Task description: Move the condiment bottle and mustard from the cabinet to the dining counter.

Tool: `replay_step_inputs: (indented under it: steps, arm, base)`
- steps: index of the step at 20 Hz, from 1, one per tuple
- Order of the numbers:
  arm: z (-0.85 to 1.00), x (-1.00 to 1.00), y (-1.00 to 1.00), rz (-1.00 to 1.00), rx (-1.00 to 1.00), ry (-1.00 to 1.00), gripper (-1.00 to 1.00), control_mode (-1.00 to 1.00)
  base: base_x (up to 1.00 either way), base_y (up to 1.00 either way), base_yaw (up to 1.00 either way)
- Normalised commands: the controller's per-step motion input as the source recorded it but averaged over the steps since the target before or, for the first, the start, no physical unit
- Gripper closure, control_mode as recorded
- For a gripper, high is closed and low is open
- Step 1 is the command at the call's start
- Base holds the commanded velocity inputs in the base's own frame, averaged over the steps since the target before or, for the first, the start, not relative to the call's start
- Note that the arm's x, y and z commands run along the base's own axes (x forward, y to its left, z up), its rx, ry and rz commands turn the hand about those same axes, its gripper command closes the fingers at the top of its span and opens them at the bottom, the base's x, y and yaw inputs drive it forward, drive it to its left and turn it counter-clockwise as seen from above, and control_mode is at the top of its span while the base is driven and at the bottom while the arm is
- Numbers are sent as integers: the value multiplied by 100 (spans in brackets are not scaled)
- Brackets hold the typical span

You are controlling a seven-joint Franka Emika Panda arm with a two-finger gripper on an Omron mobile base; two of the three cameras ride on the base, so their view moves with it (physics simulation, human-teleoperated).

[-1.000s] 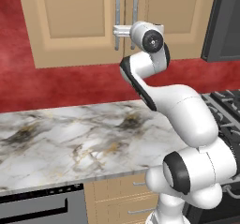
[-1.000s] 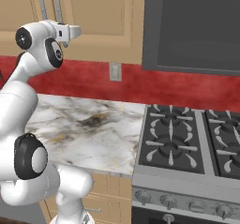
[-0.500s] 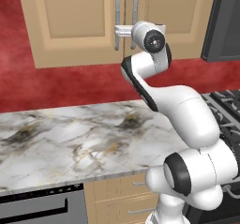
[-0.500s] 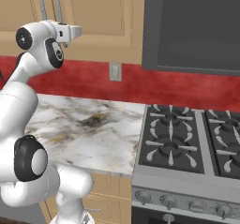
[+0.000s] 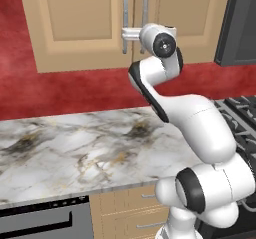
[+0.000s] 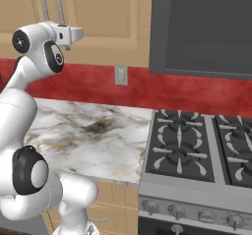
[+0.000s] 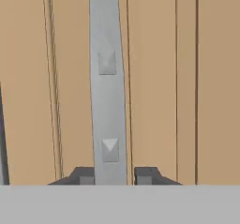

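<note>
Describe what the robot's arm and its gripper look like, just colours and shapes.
The arm is glossy white, built of rounded, bulbous segments with dark grey-black bands and round caps at the joints. The gripper is a pale boxy hand with two small dark squared fingertips. No cables show.

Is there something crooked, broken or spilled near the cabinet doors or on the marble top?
Nothing stands out. The cabinet doors are shut and level, both silver handles straight, and the marble top is unspilled. The gripper has a handle between its fingers.

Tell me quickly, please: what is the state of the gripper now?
Gripper: closing around the silver bar handle of the cabinet door; a fingertip on each side, but a firm grip cannot be told yet.
</note>
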Motion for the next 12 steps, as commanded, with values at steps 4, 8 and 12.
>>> replay_step_inputs:
  steps: [4, 8, 12]
  arm:
    - [0, -73, 0, 3, 0, 0, 100, -100]
    - [0, -100, 0, 1, 0, 0, 100, -100]
    - [-4, -100, -9, 0, 0, 0, 100, -100]
  base:
    - [0, 0, 0]
    - [0, 0, 0]
    - [0, 0, 0]
